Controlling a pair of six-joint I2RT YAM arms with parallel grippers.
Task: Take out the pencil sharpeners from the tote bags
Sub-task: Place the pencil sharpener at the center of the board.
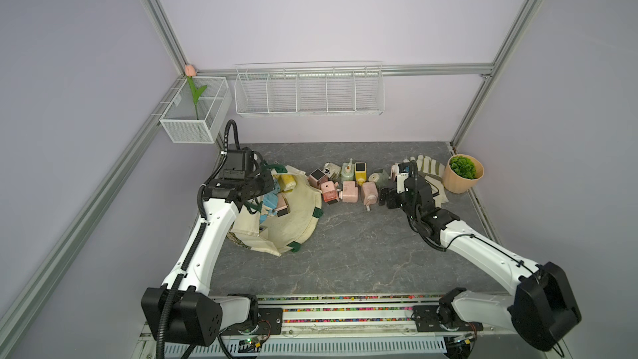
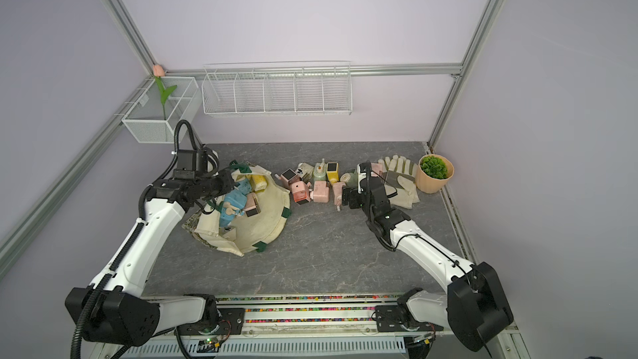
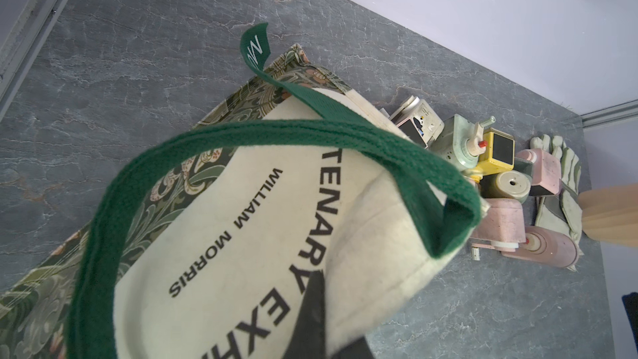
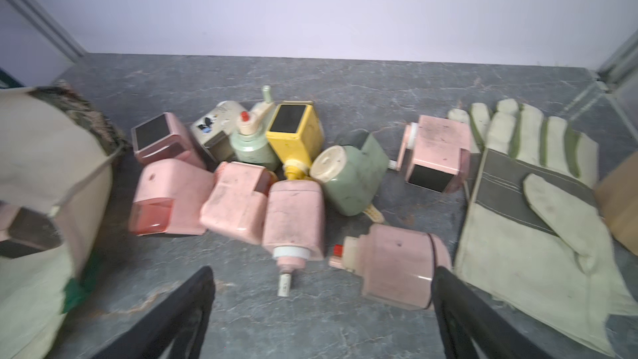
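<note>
The cream tote bag [image 1: 298, 226] with green handles lies open on the left of the table. My left gripper [image 3: 331, 329] is shut on the canvas at its rim [image 1: 267, 186], holding the mouth up. Inside show a yellow pencil sharpener [image 1: 288, 181], a blue one [image 1: 271, 202] and a pink one [image 1: 283, 206]. Several pencil sharpeners [image 1: 345, 181] lie in a cluster on the table to the right of the bag. My right gripper [image 4: 321, 291] is open and empty just in front of that cluster [image 1: 382, 197]. A pink sharpener [image 4: 397, 264] lies beside one of its fingers.
Pale work gloves [image 1: 431, 176] and a tan plant pot [image 1: 462, 176] sit at the back right, close behind my right wrist. A white wire rack [image 1: 309, 91] and a mesh basket [image 1: 195, 112] with a tulip hang on the walls.
</note>
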